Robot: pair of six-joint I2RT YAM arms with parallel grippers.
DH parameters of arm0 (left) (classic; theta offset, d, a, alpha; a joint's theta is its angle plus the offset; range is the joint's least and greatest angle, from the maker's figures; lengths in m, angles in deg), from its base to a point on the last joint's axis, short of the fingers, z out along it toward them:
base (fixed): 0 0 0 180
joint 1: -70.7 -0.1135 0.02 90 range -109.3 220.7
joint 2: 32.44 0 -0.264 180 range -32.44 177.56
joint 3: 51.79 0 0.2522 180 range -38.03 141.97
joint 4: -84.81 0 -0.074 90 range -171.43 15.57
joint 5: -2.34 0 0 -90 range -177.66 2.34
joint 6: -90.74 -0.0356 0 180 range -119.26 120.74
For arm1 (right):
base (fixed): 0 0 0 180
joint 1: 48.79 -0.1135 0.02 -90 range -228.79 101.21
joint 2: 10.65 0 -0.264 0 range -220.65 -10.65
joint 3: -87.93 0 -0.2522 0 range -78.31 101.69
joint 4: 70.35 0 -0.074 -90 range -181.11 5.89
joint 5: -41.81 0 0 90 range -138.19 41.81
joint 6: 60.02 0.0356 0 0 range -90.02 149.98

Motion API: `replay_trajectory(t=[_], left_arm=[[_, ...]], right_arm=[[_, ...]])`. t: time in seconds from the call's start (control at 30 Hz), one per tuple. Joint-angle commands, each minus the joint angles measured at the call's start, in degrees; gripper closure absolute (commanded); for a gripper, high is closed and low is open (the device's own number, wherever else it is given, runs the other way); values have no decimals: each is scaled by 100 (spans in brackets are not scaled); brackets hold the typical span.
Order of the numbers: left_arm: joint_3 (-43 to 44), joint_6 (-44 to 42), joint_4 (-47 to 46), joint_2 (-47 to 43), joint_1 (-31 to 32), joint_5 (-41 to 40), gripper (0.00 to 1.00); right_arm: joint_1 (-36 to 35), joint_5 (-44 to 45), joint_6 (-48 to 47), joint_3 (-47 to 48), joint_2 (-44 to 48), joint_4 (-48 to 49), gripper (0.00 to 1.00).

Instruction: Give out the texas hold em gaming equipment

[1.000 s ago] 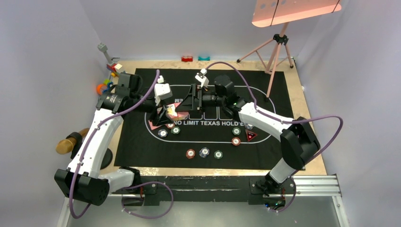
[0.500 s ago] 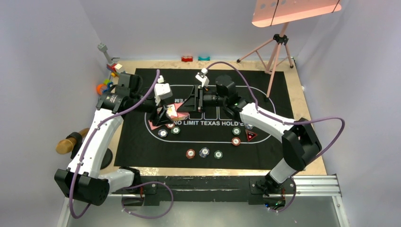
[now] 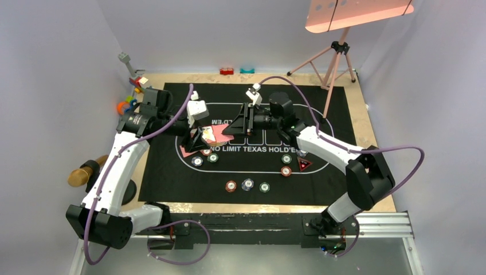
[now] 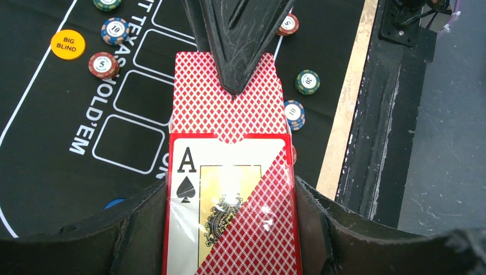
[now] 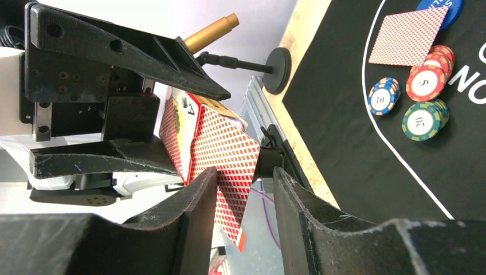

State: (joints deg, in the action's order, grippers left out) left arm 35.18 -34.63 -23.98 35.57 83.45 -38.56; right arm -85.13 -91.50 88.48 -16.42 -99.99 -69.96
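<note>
My left gripper (image 3: 200, 137) is shut on a red card box (image 4: 232, 217) with an ace of spades on its face; red-backed cards (image 4: 226, 109) stick out of its top. My right gripper (image 3: 236, 125) faces it; its jaws stand apart around the cards' end (image 5: 229, 172), which touches one finger. Its fingers (image 4: 235, 57) lie over the cards in the left wrist view. A red-backed card (image 5: 408, 35) lies on the mat beside red, blue and green chips (image 5: 427, 83). More chips (image 3: 247, 184) and a triangle marker (image 3: 303, 164) lie toward the front. An orange big blind disc (image 4: 67, 44) shows.
The black Texas Hold'em mat (image 3: 172, 177) covers the table. Toy blocks (image 3: 134, 86) sit at the back left, small red and teal blocks (image 3: 236, 71) at the back. A pink tripod (image 3: 335, 57) stands back right. A brass cylinder on a stand (image 3: 86, 172) is at the left.
My right gripper has drawn back to the right, away from the box. My left arm has held still with the box.
</note>
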Motion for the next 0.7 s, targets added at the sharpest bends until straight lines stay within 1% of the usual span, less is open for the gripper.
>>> replay_trajectory(t=[0.0,0.17,0.3,0.5,0.67], left_arm=[[202,75,-325,-161,-45,311,95],[187,75,-337,-164,-41,308,96],[172,67,-343,-157,-40,294,96],[160,44,-348,-142,-37,275,97],[141,59,-382,-154,-45,282,99]], right_arm=[[103,-108,-49,-104,327,-9,57],[193,-113,-64,-124,501,-52,59],[299,-108,-83,-124,657,-119,65],[426,-123,-47,-101,834,-188,81],[456,-210,57,-89,866,-137,98]])
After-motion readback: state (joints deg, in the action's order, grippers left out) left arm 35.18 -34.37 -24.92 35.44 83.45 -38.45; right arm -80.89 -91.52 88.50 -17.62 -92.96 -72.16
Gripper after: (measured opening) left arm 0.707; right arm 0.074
